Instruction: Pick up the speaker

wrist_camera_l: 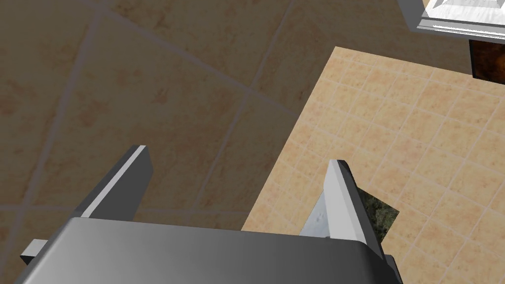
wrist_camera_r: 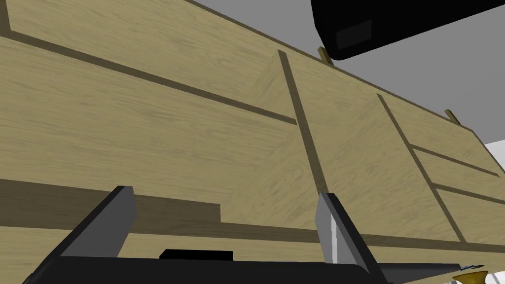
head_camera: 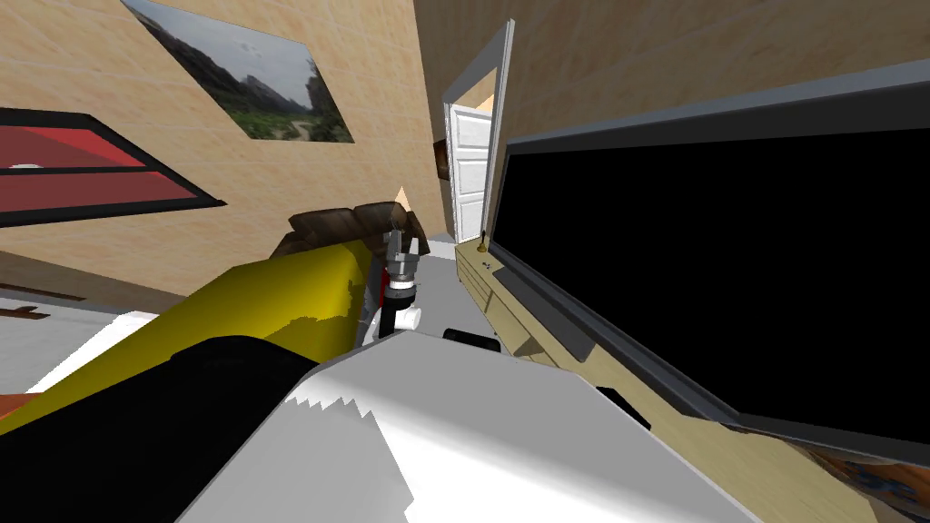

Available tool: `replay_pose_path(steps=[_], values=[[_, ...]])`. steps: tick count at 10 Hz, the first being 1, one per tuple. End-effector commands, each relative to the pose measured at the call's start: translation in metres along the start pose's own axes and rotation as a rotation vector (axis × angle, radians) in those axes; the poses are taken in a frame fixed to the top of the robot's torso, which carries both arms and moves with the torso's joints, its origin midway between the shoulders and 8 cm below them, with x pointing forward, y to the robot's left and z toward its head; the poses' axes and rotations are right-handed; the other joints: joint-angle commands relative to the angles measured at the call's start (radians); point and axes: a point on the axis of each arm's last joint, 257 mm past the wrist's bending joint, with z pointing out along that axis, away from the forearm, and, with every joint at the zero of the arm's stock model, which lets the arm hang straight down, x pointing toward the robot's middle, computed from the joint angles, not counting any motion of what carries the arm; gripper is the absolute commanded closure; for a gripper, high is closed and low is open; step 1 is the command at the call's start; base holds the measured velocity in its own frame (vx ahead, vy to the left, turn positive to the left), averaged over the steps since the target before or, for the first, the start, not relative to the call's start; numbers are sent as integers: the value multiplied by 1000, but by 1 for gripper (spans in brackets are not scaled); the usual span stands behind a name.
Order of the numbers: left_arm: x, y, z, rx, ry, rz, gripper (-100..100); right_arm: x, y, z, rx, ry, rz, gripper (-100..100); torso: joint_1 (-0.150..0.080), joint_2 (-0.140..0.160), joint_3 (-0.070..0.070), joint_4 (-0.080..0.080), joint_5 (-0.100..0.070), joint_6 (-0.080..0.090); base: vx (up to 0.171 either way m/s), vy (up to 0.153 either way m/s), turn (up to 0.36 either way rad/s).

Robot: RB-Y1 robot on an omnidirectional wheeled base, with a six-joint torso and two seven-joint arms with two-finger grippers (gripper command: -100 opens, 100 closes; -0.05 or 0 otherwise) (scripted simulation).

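Yellow sofa (head_camera: 272,300), as I take it, crowds the near left. Just right of it the left gripper (wrist_camera_l: 239,155) points up at the far wall, fingers apart and empty. The right gripper (wrist_camera_r: 225,191), also spread and empty, faces the wooden cabinet (wrist_camera_r: 197,123) front, below its top edge. A long dark bar (head_camera: 545,310), probably the speaker, lies on the cabinet top along the foot of the TV (head_camera: 727,272). It looks rigid, smooth and likely weighty, so grip across its narrow width near the middle. Room is tight, with the TV just behind and the cabinet edge in front.
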Motion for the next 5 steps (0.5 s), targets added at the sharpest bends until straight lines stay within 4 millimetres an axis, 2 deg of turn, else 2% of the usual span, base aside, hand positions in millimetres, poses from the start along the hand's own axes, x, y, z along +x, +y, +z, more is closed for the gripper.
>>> replay_pose_path(steps=[1, 2, 3, 4, 5], values=[[0, 0, 0, 0, 0, 0, 0, 8, -7, -8, 11, 27, -26, -100, 0, 0, 0, 0, 0, 0, 53, 1, 263], [0, 0, 0, 0, 0, 0, 0, 27, -21, -22, 27, 81, -75, -100, 0, 0, 0, 0, 0, 1, 61, -6, 360], [0, 0, 0, 0, 0, 0, 0, 28, -22, -23, 31, 84, -74, -100, -1, -1, -1, 0, 0, 0, 60, -6, 255], [0, 0, 0, 0, 0, 0, 0, 45, -35, -37, 44, 137, -120, -100, -1, -1, -1, 0, 0, 1, 74, 3, 390], [0, 0, 0, 0, 0, 0, 0, 46, -36, -37, 46, 138, -120, -100, -1, -2, -1, 0, 0, 0, 61, -9, 283]])
